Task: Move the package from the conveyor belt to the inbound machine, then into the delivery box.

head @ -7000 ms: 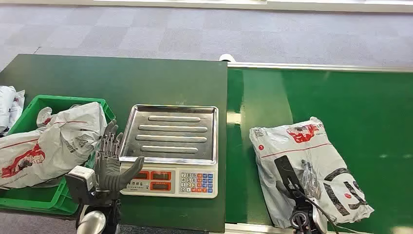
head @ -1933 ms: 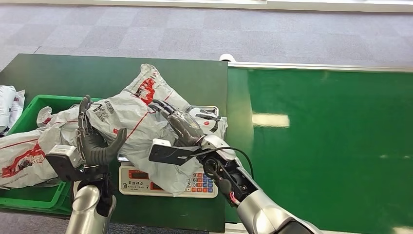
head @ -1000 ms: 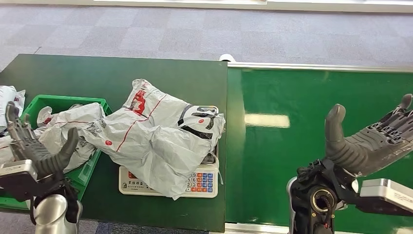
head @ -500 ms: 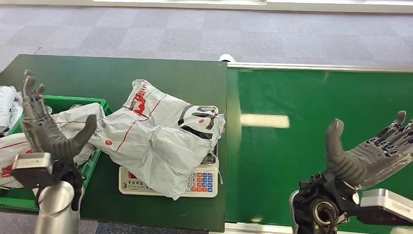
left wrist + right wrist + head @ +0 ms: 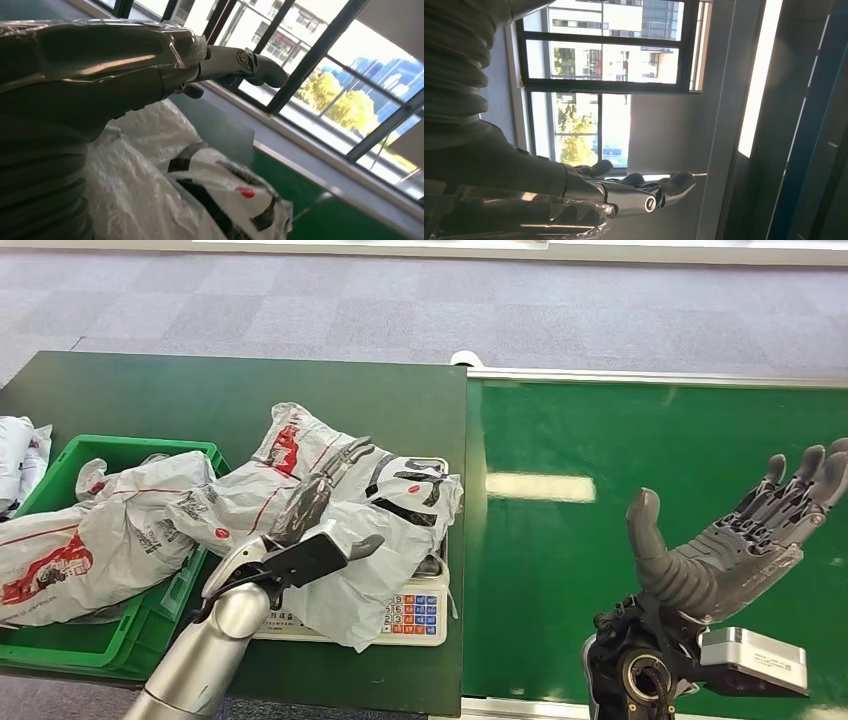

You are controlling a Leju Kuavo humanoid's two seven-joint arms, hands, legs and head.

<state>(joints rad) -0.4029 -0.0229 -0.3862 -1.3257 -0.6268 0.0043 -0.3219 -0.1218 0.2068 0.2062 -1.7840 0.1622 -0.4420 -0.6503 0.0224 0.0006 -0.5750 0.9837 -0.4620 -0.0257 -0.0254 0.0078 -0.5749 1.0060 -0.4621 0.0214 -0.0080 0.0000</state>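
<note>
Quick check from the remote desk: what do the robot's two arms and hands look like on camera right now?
The left arm is a polished silver tube. The left hand has dark grey segmented fingers on a black plate. The right hand is matte grey, with a thick thumb and ribbed palm, above a black wrist with a round joint and a small silver box module. The wrist views show a grey ribbed cover.

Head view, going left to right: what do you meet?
Green crate of filled bags → left hand over the package on the scale → green belt → right hand.
</note>
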